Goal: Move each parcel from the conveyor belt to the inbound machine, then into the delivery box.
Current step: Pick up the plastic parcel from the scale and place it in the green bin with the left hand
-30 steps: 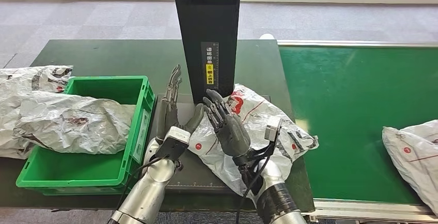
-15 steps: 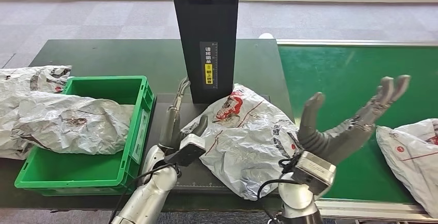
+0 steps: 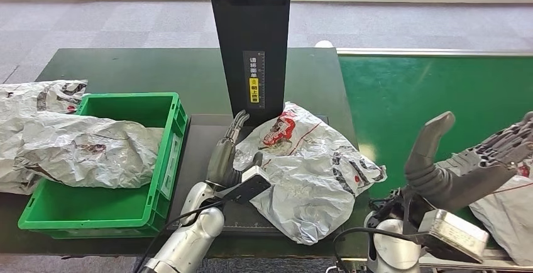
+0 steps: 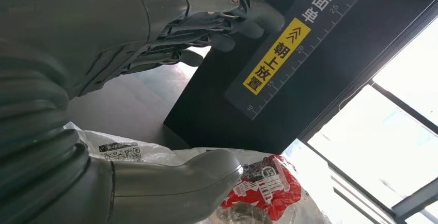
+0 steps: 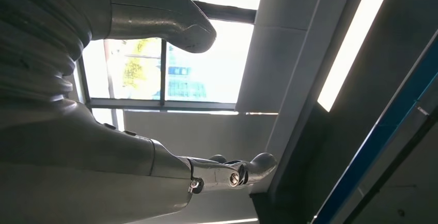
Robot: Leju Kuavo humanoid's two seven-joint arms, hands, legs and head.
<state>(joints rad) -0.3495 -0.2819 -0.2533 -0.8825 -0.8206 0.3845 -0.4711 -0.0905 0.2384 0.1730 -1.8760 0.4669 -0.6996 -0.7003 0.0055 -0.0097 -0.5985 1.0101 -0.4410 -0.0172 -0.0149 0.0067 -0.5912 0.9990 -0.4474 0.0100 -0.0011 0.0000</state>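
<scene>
The belt [image 3: 434,84] carries one parcel [image 3: 512,207] at its right edge, under the right hand [image 3: 468,163], whose fingers are spread and hold nothing. The machine [image 3: 251,40] has a second parcel [image 3: 311,166] on its plate. The left hand [image 3: 229,153] rests beside that parcel, fingers straight, empty. A green crate with a bagged parcel in it stands left

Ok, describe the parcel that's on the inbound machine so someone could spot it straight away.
Find the tall black post mid-table. At its foot, on the dark platform, lies a crinkled white parcel. Unlike the other parcels, it sits neither in the green crate nor on the green belt.
</scene>
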